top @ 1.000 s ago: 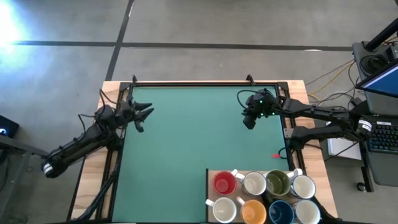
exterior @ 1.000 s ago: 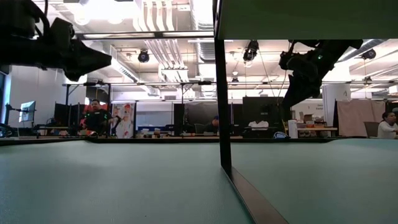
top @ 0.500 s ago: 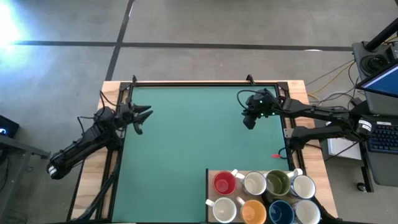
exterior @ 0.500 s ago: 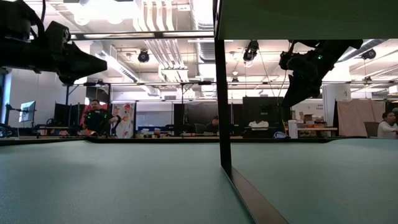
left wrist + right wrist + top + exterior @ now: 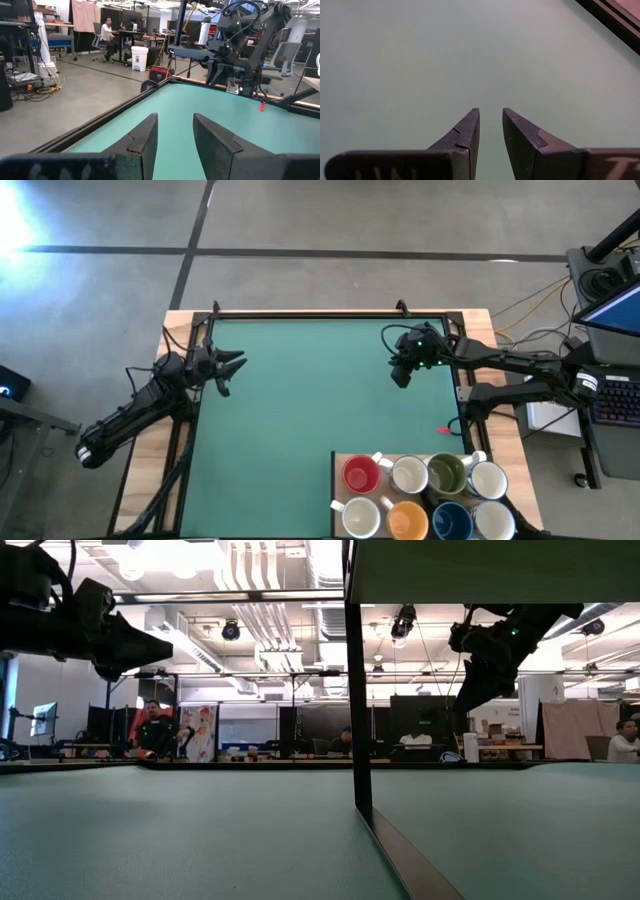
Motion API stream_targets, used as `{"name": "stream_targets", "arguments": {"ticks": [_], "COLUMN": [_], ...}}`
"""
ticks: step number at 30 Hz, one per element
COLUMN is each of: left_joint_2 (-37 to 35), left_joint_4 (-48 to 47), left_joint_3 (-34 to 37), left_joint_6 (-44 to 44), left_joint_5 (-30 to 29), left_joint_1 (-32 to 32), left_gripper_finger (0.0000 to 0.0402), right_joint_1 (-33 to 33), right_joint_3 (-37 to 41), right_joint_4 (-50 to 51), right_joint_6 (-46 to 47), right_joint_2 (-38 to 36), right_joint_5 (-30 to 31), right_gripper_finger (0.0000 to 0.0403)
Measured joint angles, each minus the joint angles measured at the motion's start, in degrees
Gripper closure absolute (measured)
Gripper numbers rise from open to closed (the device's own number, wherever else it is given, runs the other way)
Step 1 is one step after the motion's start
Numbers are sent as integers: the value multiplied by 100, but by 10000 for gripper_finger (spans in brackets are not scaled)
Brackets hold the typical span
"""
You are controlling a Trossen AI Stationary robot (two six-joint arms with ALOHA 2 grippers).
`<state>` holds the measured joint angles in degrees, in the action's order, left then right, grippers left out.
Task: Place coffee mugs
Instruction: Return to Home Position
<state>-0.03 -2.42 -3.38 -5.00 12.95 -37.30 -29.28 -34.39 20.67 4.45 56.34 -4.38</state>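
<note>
Left end effector (image 5: 235, 370), right end effector (image 5: 400, 378) empty, ajar; mugs (image 5: 408, 518) red, orange, blue, olive-lined, white.

Worktop (image 5: 290, 400): flat teal-green, unpatterned, with a pale wood border.
Mugs, all plain:
- red mug (image 5: 361, 474)
- orange mug (image 5: 407, 521)
- dark blue mug (image 5: 451, 521)
- olive-lined mug (image 5: 446, 474), olive-green inside with a pale rim
- four white mugs (image 5: 410, 475)

Shelf board (image 5: 338, 465) beneath them: tan.
Left arm (image 5: 140, 408) and right arm (image 5: 500, 362): black.
Floor (image 5: 300, 230): grey, crossed by dark lines.
</note>
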Motion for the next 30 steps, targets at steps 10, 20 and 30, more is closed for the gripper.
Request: {"name": "stream_targets", "arguments": {"ticks": [10,20,30], "left_joint_2": [1,33,26], "left_joint_4": [50,431,426], "left_joint_3": [105,234,236], "left_joint_6": [-1,-17,-20], "left_joint_5": [-5,-31,-42], "left_joint_1": [2,2,0], "left_gripper_finger": [294,294,294], "right_joint_1": [0,-1,0], "right_joint_3": [0,0,0], "right_joint_4": [0,2,2], "right_joint_6": [0,0,0], "right_joint_2": [0,0,0], "right_joint_5": [-2,-1,-2], "right_gripper_finger": [330,330,330]}}
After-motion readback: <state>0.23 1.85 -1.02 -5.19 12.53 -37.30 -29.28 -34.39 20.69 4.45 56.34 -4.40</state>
